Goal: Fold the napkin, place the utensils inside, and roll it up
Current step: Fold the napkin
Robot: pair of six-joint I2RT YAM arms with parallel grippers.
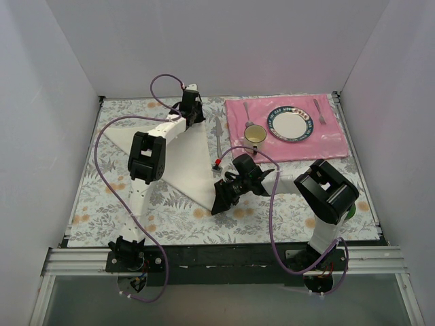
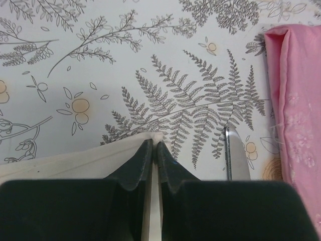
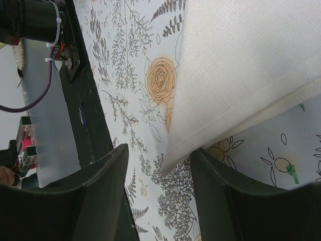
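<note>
The right gripper (image 3: 158, 170) stands open astride the near corner of the folded napkin (image 3: 241, 65), seemingly ready to pinch it. The left gripper (image 2: 154, 146) clamps the far corner, likely anchoring the fold. The knife (image 1: 217, 141) lies just beside.

I'm seeing the napkin (image 3: 241, 65) showing as matt off-white cloth with a coarse, linen-like weave. The knife (image 2: 236, 163) blade is gleaming like polished metal. The placemat (image 2: 296, 100) is looking like soft pink fabric, and the printed table cover (image 2: 100, 60) is looking smooth and matt.
</note>
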